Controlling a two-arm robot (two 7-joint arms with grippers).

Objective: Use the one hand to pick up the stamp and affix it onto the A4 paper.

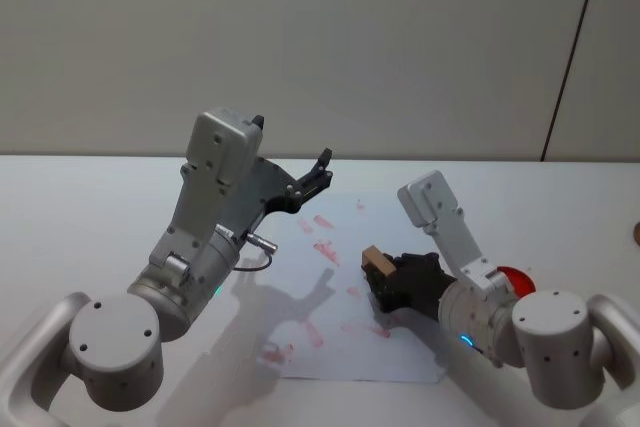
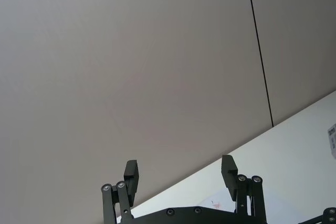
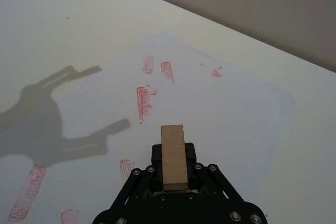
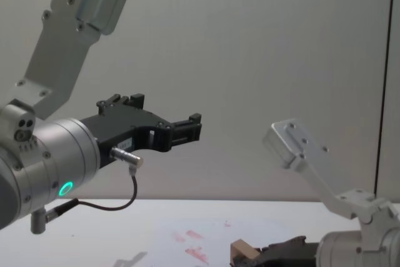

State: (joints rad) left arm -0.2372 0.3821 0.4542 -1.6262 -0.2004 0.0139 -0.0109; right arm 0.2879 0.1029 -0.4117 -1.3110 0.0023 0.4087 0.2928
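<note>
Pick-up judged done: right gripper [image 1: 381,273] is clamped on the stamp [image 3: 173,153], low over the A4 paper [image 1: 335,342] among red marks [image 3: 143,103], contact not discernible; pressing and release look outstanding; left gripper [image 2: 180,169] parked raised, fingers spread.

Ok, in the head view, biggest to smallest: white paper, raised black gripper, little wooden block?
1. white flat A4 paper sheet
2. black two-fingered left gripper, raised nearer the camera
3. light-brown wooden stamp block, in the right gripper
</note>
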